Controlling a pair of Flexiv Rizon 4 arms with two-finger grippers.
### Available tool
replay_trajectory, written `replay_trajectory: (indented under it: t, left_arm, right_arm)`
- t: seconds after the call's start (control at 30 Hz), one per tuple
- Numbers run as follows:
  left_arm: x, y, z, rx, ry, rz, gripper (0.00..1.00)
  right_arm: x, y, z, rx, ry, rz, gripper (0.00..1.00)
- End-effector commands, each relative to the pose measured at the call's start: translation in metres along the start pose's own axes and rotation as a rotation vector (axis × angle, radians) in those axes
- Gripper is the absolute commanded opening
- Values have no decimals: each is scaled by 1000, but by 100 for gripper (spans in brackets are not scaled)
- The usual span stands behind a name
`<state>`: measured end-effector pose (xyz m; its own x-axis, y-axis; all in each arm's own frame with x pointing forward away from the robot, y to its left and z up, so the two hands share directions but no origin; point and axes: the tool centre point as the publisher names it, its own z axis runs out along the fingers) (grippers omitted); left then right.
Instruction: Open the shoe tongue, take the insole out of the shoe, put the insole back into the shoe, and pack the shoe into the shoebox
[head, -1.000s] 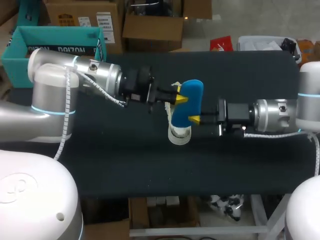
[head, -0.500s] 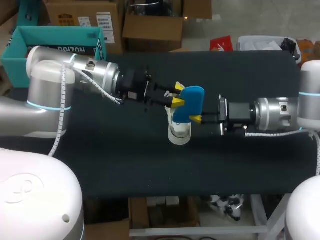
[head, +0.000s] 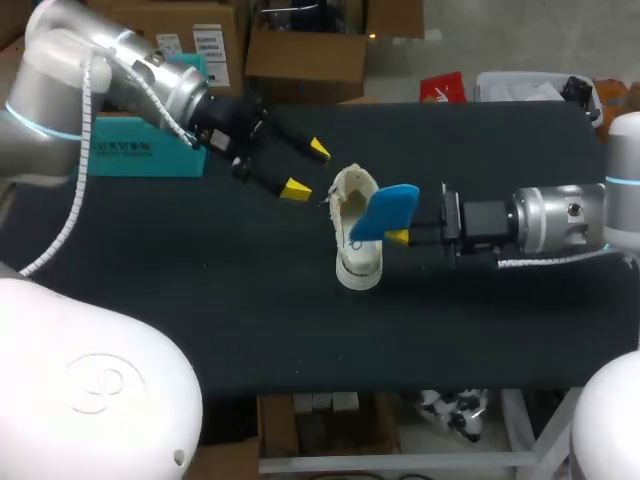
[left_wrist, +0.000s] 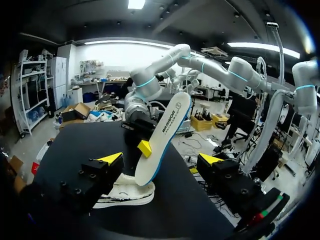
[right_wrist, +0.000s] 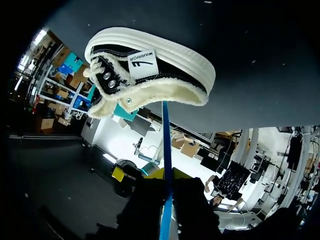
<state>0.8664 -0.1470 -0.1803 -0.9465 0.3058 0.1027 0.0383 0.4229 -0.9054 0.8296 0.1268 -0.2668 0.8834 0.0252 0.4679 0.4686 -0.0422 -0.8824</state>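
- Two grippers to place: left gripper (head: 306, 169) spread wide and empty, hanging at 10 o'clock from the shoe (head: 355, 240); right gripper (head: 400, 230) clenched on the blue insole (head: 385, 205), reaching in from 3 o'clock.
- Holds the insole out of the shoe, tilted up above the mouth, pinched near its lower end with the longer part free.
- From the left wrist, shows as a long upright blade ahead of the spread fingers, with the shoe low beneath it.
- Shoe resting sole-down near the middle of the black table (head: 250, 300), rounded rubber end toward 6 o'clock, open mouth toward 12.
- Teal shoebox (head: 140, 160) at the table's 10 o'clock corner, partly behind the left arm, well apart from the shoe.
- Insole: probably light, thin and bendy; likely to flop or buckle if pushed from one end. Best pinched flat across both faces, and gently.
- Shoe: looks soft in the upper, with a fuzzy lining that may drag on the insole, and stiff in the rubber sole. Probably light enough to slide when pushed; best steadied at the heel collar or sidewall.
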Motion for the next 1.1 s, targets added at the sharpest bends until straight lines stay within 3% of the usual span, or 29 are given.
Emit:
replay_trajectory:
  t: [0.03, 0.43, 0.63, 0.77, 0.87, 1.1]
  left_arm:
    - [-14, 0, -26, -200, 422, -106, 100]
    - [-14, 0, -26, -200, 422, -106, 100]
    - [-28, 10, -20, -141, 523, 49, 100]
    - [-33, 15, -15, -143, 651, 135, 100]
    - [-42, 15, -16, -122, 703, 148, 100]
    - [-42, 15, -16, -122, 703, 148, 100]
  right_arm:
    - [2, 6, 0, 16, -5, 0, 0]
    - [1, 6, 1, 25, -11, 2, 0]
    - [-5, -1, 7, 76, -35, 39, 0]
    - [-9, -1, 12, 90, -45, 75, 0]
    - [-11, -1, 16, 110, -60, 92, 0]
    - [-16, -7, 19, 136, -126, 40, 0]
